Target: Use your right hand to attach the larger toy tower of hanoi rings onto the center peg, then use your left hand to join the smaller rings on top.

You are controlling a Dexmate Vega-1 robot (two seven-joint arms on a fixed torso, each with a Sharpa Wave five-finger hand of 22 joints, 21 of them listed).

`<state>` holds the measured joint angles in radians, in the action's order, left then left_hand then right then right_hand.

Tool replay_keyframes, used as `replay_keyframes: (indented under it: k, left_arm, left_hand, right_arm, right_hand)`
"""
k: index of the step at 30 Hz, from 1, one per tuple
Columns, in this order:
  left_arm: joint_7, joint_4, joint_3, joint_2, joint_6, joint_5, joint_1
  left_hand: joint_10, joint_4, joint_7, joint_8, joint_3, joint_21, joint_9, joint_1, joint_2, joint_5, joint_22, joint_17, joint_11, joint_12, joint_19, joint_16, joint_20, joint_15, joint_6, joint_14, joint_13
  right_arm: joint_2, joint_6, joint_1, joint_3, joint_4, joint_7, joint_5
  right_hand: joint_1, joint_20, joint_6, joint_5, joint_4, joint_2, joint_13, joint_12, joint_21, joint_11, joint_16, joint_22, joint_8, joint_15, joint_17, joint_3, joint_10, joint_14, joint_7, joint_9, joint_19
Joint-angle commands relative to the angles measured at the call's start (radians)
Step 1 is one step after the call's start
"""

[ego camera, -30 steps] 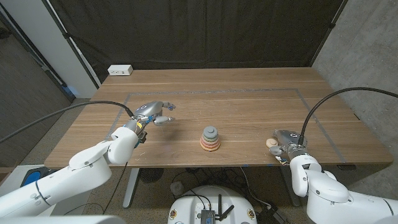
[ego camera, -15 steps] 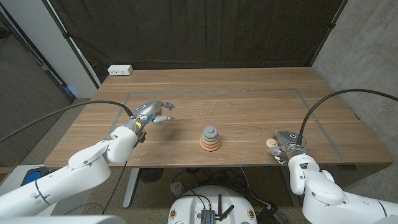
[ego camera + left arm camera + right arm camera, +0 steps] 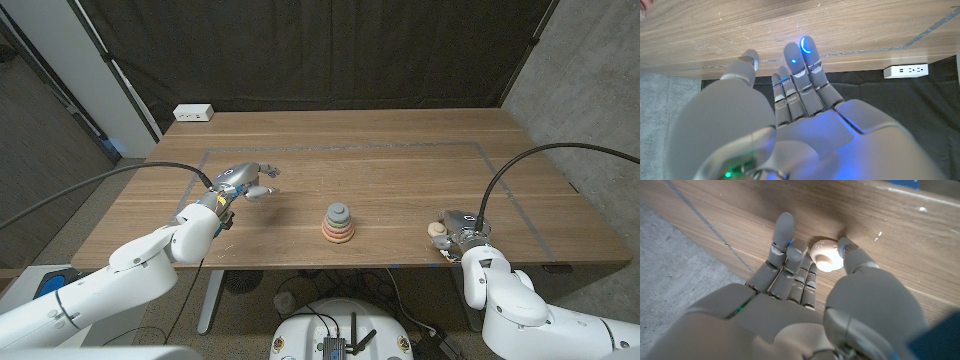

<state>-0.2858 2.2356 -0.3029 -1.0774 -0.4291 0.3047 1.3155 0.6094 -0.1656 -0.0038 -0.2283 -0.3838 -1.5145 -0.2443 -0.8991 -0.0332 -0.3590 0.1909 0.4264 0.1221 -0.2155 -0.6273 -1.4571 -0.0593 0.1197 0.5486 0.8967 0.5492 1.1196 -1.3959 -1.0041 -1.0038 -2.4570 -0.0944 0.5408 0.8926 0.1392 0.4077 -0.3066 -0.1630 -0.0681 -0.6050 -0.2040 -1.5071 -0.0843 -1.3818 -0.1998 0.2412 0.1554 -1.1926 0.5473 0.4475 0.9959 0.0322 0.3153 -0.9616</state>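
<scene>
Head view: ring stack on peg, table centre, toward near edge. Cream ring piece right of table centre; small, light, rigid, likely slick — pinch at rim. Right hand touches it, fingers loose, no grasp. Left hand released, fingers spread, holds nothing.

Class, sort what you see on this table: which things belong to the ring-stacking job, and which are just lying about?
Belongs to the job:
ring tower
cream piece touched by the right hand
left hand, holding nothing

Just lying about:
white power strip
tape outline on the table
</scene>
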Motion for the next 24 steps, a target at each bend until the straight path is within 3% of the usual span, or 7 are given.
replay_keyframes:
  k: [1,10,15,24]
  left_arm:
    - [0.002,-0.013,-0.008,0.008,0.009,-0.005,-0.006]
    - [0.003,-0.017,-0.015,0.012,0.011,-0.007,-0.01]
    - [0.001,-0.018,-0.01,0.012,0.017,-0.015,-0.007]
    - [-0.006,-0.018,0.002,0.009,0.022,-0.02,-0.002]
  left_hand:
    - [0.008,0.0,0.001,0.006,-0.008,0.003,-0.002,0.0,-0.004,-0.007,0.0,0.004,-0.002,0.0,-0.004,0.003,-0.141,0.1,0.009,0.005,0.003]
    - [0.008,0.0,0.003,0.006,-0.011,0.002,-0.002,0.0,-0.006,-0.007,0.0,0.004,-0.003,0.001,-0.004,0.003,-0.14,0.1,0.012,0.006,0.004]
    - [0.01,0.0,0.002,0.005,-0.013,0.002,-0.003,0.0,-0.007,-0.007,0.0,0.005,-0.002,0.0,-0.005,0.004,-0.14,0.1,0.016,0.006,0.005]
    - [0.019,0.0,0.004,0.005,-0.016,0.002,-0.003,0.001,-0.01,-0.008,0.0,0.005,-0.003,-0.004,-0.005,0.005,-0.14,0.1,0.018,0.005,0.007]
  right_arm:
    - [0.014,0.0,0.023,-0.026,-0.005,0.111,0.066]
    - [0.011,0.0,0.038,-0.039,0.006,0.223,0.146]
    - [0.012,0.0,0.05,-0.049,0.009,0.221,0.136]
    - [0.017,0.0,0.065,-0.048,0.003,0.173,0.087]
  right_hand:
    - [0.006,0.079,0.018,0.002,0.001,0.012,-0.003,-0.012,-0.009,-0.001,0.006,-0.003,0.006,0.063,-0.001,-0.006,0.018,0.006,0.002,0.001,-0.005]
    - [0.006,0.079,0.045,0.002,0.002,0.017,-0.007,-0.023,-0.012,-0.019,0.006,-0.004,0.016,0.063,-0.005,-0.011,0.058,0.017,0.009,-0.001,-0.013]
    - [0.01,0.08,0.062,0.0,0.001,0.022,-0.012,-0.032,-0.013,-0.027,-0.005,-0.003,0.022,0.063,-0.016,-0.011,0.089,0.032,0.015,-0.002,-0.018]
    - [0.026,0.08,0.144,-0.01,0.0,0.044,-0.029,-0.049,-0.024,-0.051,-0.034,-0.009,0.059,0.063,-0.031,-0.006,0.169,0.071,0.032,0.002,-0.05]
